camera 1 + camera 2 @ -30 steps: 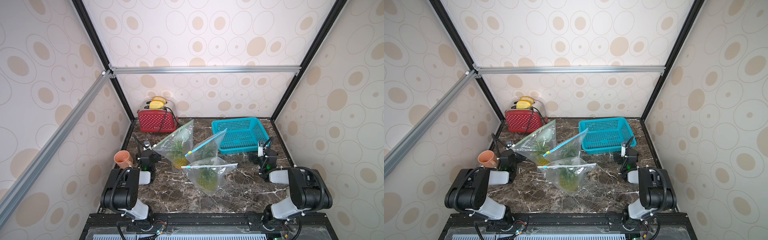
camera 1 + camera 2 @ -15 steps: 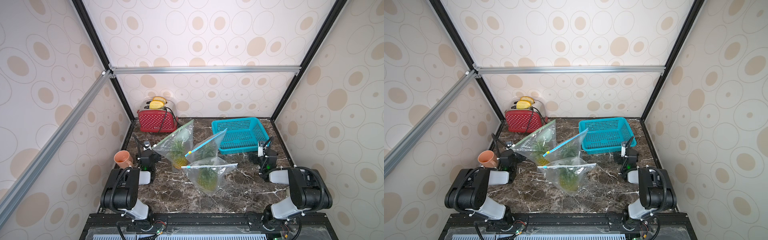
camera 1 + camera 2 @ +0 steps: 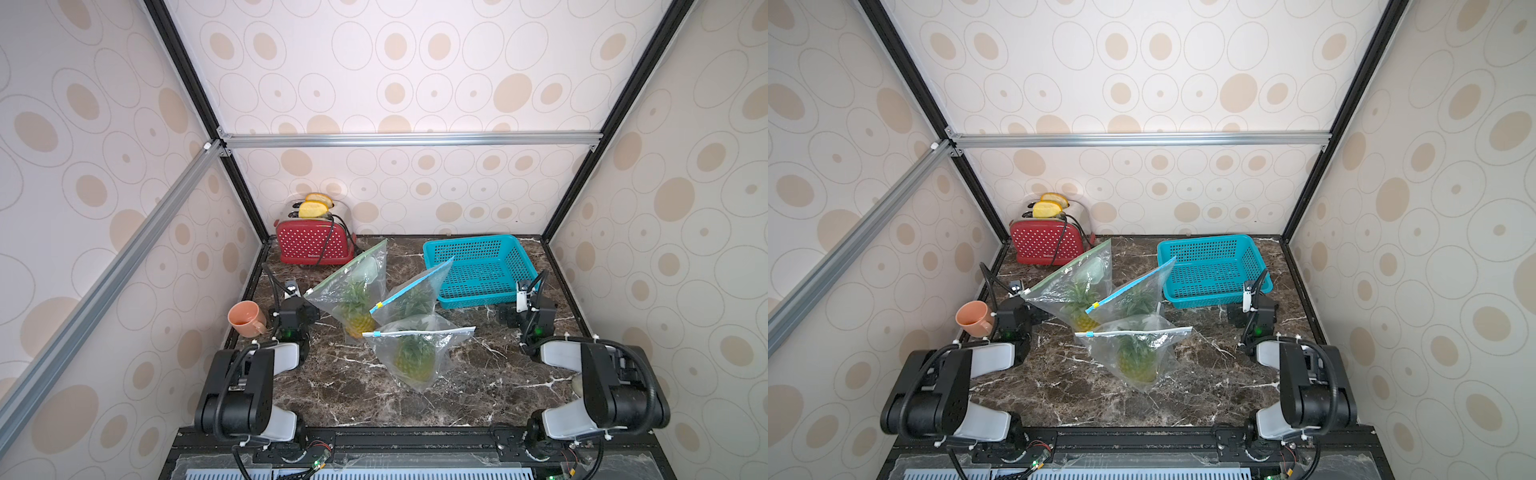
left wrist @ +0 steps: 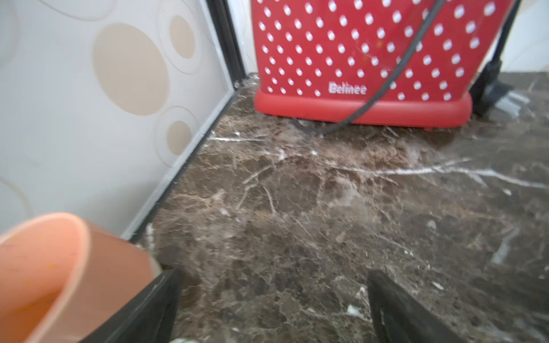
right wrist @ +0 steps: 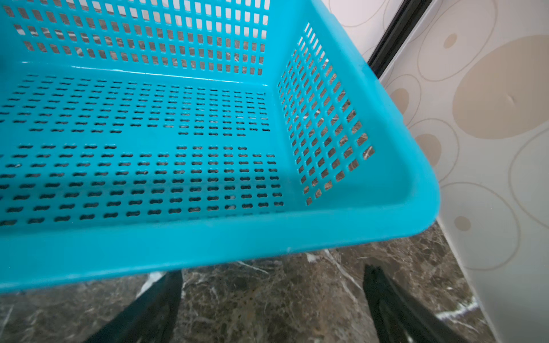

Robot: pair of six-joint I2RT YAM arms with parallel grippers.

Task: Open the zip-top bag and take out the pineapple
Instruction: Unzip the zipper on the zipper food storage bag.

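Note:
Three clear zip-top bags stand mid-table in both top views, each holding a pineapple. The nearest bag has a blue-and-white zip strip, and its pineapple shows through the plastic. Behind it are a green-zipped bag and a blue-zipped bag. My left gripper rests low at the table's left, open and empty, just left of the green-zipped bag. My right gripper rests low at the right, open and empty, its fingers by the basket's near rim. Neither wrist view shows a bag.
A red polka-dot toaster with toast and a trailing cord stands at the back left. A teal perforated basket sits at the back right. An orange mug stands against the left wall beside my left gripper.

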